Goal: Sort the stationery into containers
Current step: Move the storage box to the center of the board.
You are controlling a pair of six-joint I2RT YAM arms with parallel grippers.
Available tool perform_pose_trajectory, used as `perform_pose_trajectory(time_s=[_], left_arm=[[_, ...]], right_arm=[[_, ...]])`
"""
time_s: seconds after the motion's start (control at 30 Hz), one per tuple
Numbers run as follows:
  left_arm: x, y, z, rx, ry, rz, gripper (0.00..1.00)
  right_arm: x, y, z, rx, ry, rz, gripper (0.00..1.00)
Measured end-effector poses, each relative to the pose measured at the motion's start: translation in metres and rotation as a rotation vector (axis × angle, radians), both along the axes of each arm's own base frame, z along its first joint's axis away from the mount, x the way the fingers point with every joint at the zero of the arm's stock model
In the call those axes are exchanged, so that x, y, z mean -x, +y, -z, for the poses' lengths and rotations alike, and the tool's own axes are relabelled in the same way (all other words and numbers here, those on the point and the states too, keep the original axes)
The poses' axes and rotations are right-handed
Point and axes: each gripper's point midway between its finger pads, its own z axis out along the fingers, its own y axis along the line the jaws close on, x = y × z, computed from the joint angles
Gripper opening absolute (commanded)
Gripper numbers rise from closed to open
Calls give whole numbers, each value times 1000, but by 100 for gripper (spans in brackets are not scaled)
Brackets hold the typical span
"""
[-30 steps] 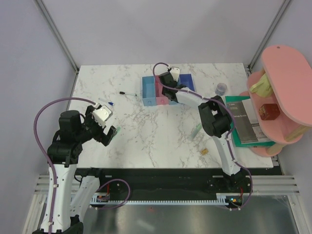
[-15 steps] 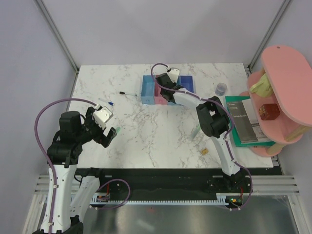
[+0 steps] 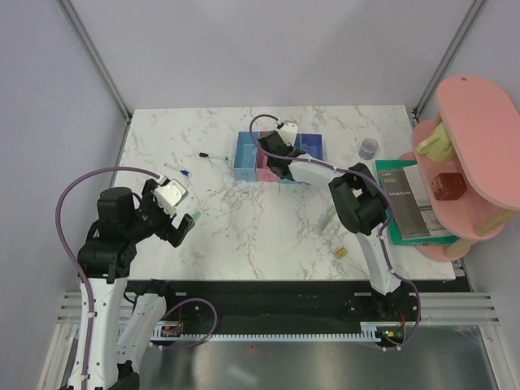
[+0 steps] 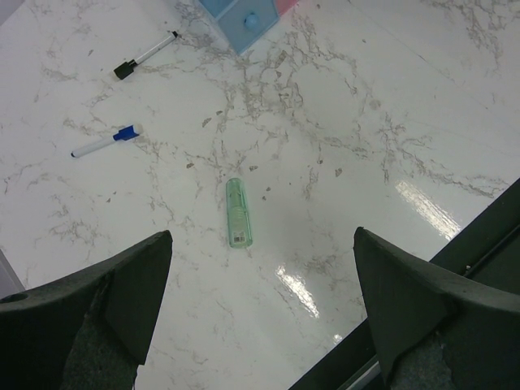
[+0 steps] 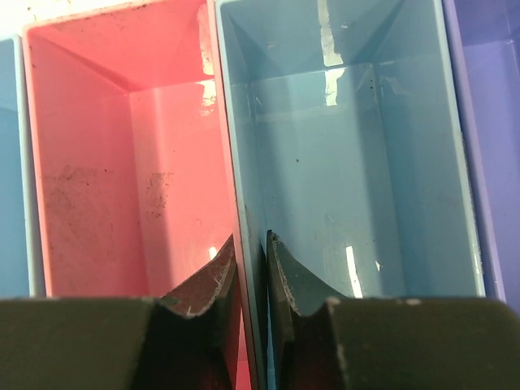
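Note:
The containers (image 3: 246,156) are four joined bins at the table's back centre. My right gripper (image 3: 276,161) is shut on the wall (image 5: 231,146) between the pink bin (image 5: 122,138) and a light blue bin (image 5: 341,146); both look empty. My left gripper (image 3: 183,219) is open and empty above a pale green bar (image 4: 238,213). The black pen (image 4: 146,55) and blue-tipped marker (image 4: 106,142) lie beyond it. A second green bar (image 3: 327,217), a tan nub (image 3: 342,253) and a clear round piece (image 3: 369,148) lie right. The pink bar is out of view.
A dark green book (image 3: 410,203) lies at the right edge under the big pink shelf (image 3: 471,154). The dark blue bin (image 5: 487,122) is at the row's right end. The table's near edge (image 4: 455,244) runs close to my left gripper.
My right gripper has moved a little over the bins and the row has shifted slightly nearer and to the left. My left gripper has stayed still.

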Motion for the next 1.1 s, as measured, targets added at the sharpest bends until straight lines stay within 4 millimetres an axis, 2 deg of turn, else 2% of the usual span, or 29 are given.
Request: perform_pose_trajectory(time_s=[0.87, 0.97, 1.1], left_arm=[[2, -4, -2, 13, -6, 19, 100], [3, -4, -2, 14, -8, 21, 100], [4, -4, 2, 15, -1, 22, 100]], right_arm=[[17, -2, 2, 72, 29, -86, 24], [18, -2, 1, 81, 31, -98, 27], [18, -2, 1, 96, 32, -114, 42]])
